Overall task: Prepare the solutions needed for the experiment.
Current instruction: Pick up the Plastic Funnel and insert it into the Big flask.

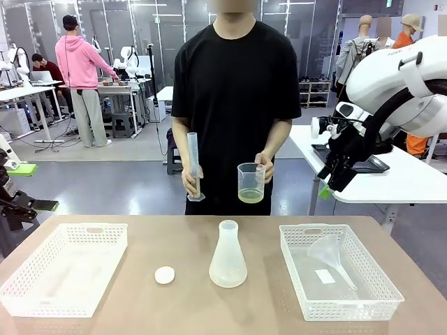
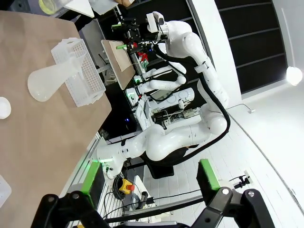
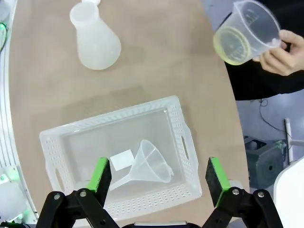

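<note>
The solutions (image 1: 251,196) are a shallow yellow-green layer in a clear beaker (image 1: 251,182) that the person holds above the table's far edge. The person's other hand holds a tall graduated cylinder (image 1: 193,166). In the right wrist view the beaker (image 3: 243,33) is at the upper right, in a hand (image 3: 281,53). An empty translucent flask (image 1: 228,255) stands mid-table. My right gripper (image 3: 158,178) hangs open above the right basket (image 3: 186,142), with nothing between its fingers. High at the right of the front view is the right gripper (image 1: 330,185). My left gripper (image 2: 151,176) is open and empty off the table's left side.
A clear funnel (image 1: 330,255) and a white slip lie in the right basket (image 1: 290,246). A white basket (image 1: 64,269) sits at the left, and a small white disc (image 1: 165,275) lies left of the flask. The person stands at the far edge.
</note>
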